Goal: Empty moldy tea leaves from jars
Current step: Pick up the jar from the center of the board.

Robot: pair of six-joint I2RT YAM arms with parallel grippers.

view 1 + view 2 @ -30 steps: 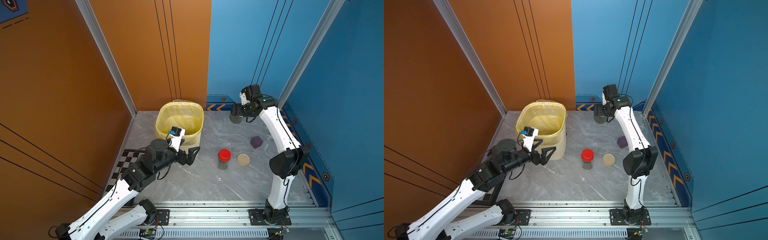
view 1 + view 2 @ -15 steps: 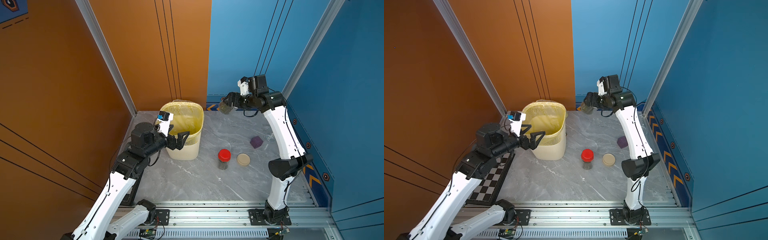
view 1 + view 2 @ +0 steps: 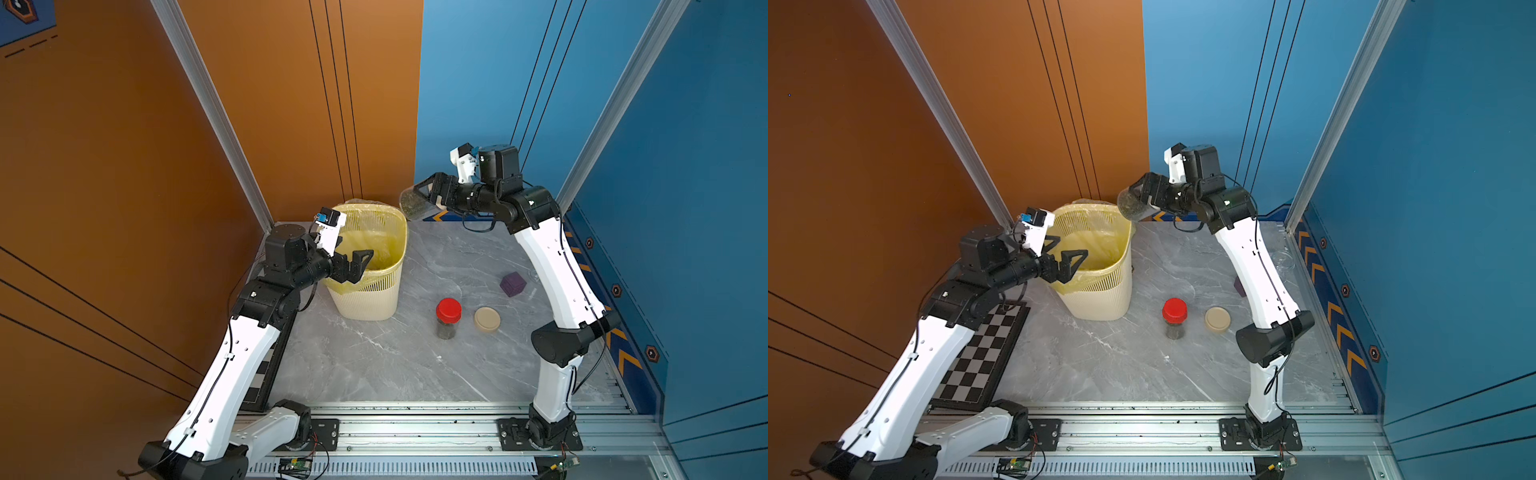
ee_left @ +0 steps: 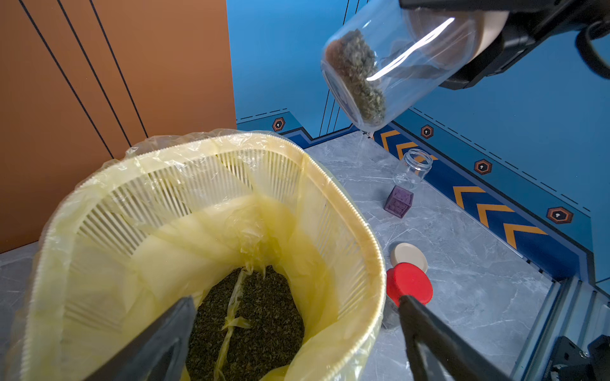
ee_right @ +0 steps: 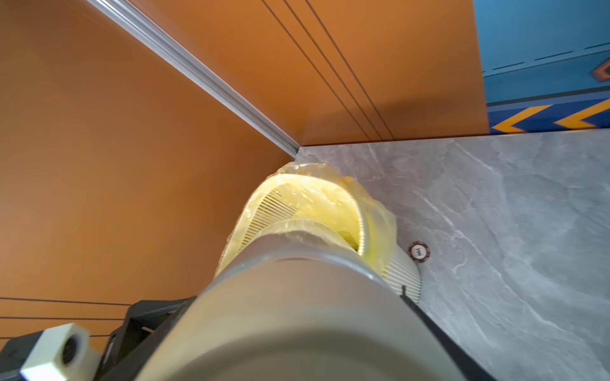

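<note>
right gripper (image 3: 424, 198) holds a tilted jar (image 4: 406, 62) by its lid, tea leaves (image 4: 358, 77) at its base; left gripper (image 3: 364, 266) wide, empty.

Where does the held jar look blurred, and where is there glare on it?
Right wrist view: the jar sits close to the lens, a grey blurred mass. Left wrist view: it is sharp, with a white glare streak on the glass. Both top views: small and slightly soft.

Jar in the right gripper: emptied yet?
Not empty: the jar is tipped, beige lid on, tea leaves against its base.
</note>
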